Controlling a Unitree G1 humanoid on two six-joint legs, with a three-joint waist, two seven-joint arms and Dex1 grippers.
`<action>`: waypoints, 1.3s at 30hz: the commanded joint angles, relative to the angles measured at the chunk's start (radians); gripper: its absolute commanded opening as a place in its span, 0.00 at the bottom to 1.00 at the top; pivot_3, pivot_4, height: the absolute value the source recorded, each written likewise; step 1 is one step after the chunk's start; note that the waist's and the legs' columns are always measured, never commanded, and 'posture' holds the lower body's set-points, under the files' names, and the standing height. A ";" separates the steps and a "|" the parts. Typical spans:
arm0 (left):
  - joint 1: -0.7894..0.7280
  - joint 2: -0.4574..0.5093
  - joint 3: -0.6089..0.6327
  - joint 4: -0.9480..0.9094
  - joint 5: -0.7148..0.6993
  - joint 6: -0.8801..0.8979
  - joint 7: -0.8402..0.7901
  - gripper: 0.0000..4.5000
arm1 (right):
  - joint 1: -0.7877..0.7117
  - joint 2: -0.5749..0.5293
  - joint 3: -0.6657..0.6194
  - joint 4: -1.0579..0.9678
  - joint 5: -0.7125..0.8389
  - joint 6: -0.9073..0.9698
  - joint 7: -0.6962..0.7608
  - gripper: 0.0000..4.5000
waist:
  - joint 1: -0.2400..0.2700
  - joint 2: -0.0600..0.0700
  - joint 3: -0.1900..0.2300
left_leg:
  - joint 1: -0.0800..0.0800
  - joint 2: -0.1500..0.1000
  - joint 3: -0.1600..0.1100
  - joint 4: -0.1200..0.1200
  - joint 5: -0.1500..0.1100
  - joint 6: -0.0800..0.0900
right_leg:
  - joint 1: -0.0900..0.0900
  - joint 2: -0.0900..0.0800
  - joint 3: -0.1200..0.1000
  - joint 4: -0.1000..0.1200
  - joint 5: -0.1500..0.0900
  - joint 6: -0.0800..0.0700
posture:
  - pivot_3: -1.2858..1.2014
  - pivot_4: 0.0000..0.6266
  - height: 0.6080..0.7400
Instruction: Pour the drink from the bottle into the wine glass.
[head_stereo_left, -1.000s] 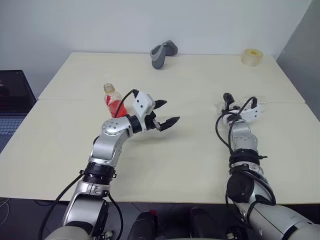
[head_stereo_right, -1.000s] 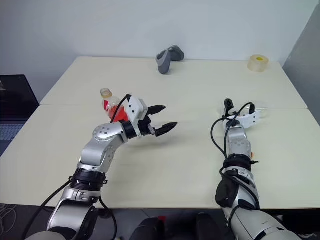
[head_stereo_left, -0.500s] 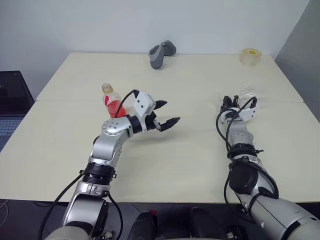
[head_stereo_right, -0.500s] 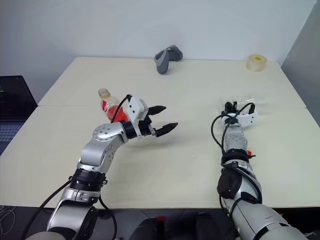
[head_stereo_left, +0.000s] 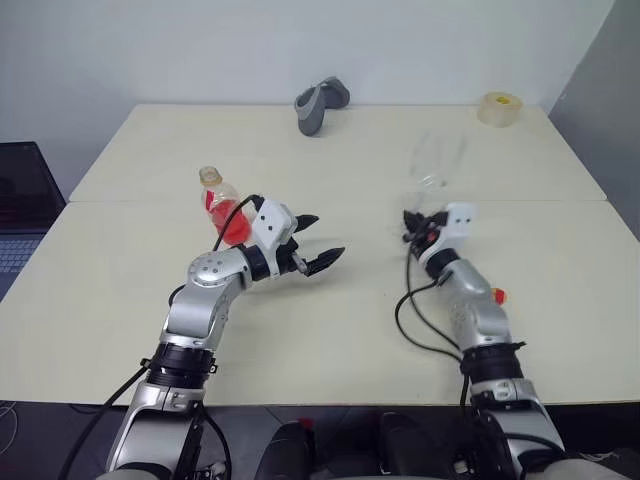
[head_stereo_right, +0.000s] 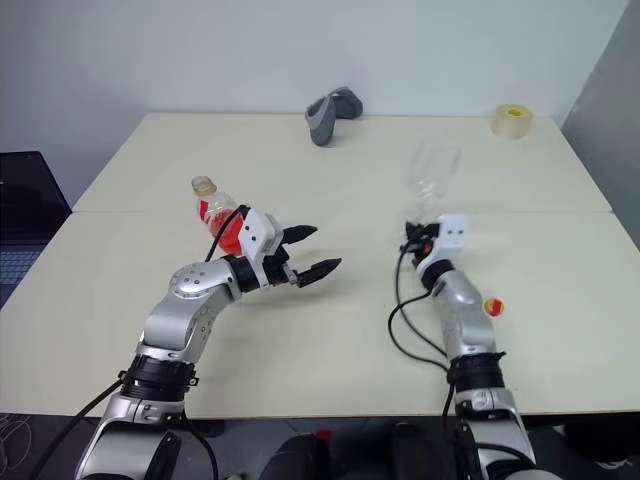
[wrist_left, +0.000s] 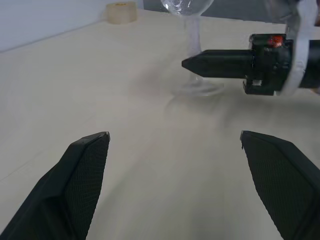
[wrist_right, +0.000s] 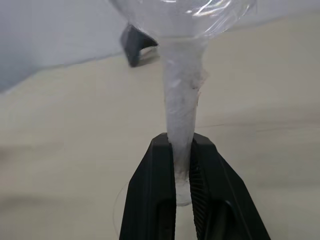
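Note:
The wine glass stands upright right of the table's middle, clear and faint against the tabletop. My right gripper is shut on its thin stem, low down just above the round foot. The bottle stands at the left, with the red drink in its lower half. My left gripper is open and holds nothing. It points toward the glass and sits to the right of the bottle, a little nearer to me and apart from it. Part of the bottle's base is hidden behind my left wrist.
A grey curved object lies at the table's back centre. A yellowish tape roll sits at the back right corner. A dark laptop is off the table's left edge. A seam crosses the tabletop from side to side.
My right gripper has shut on the wine glass stem, rolled over and swung left toward the table's middle with the glass. My left gripper stays open and has drawn slightly back to the left.

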 joint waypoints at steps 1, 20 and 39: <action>0.016 0.022 0.034 -0.064 -0.023 -0.005 0.000 1.00 | -0.018 0.045 0.060 0.042 -0.079 -0.164 -0.002 0.03 | -0.002 0.000 0.000 | 0.000 0.000 0.000 0.000 0.000 0.000 | 0.000 0.000 0.000 0.000 0.000 0.000 | 0.52 0.24 1.00; 0.082 0.137 0.133 -0.237 -0.136 0.110 -0.037 1.00 | -0.118 0.138 0.079 0.426 -0.139 -0.359 0.064 0.03 | 0.000 -0.001 0.000 | 0.000 0.000 -0.002 0.000 0.002 -0.003 | 0.001 -0.001 0.000 -0.001 0.000 0.000 | 0.52 0.24 1.00; 0.227 0.195 0.268 -0.483 -0.250 0.203 0.085 1.00 | -0.076 0.106 0.088 0.394 -0.138 -0.308 0.162 0.44 | 0.001 -0.003 -0.001 | 0.001 0.000 -0.004 0.000 0.001 -0.002 | 0.003 -0.001 -0.001 -0.001 0.000 0.000 | 0.52 0.24 1.00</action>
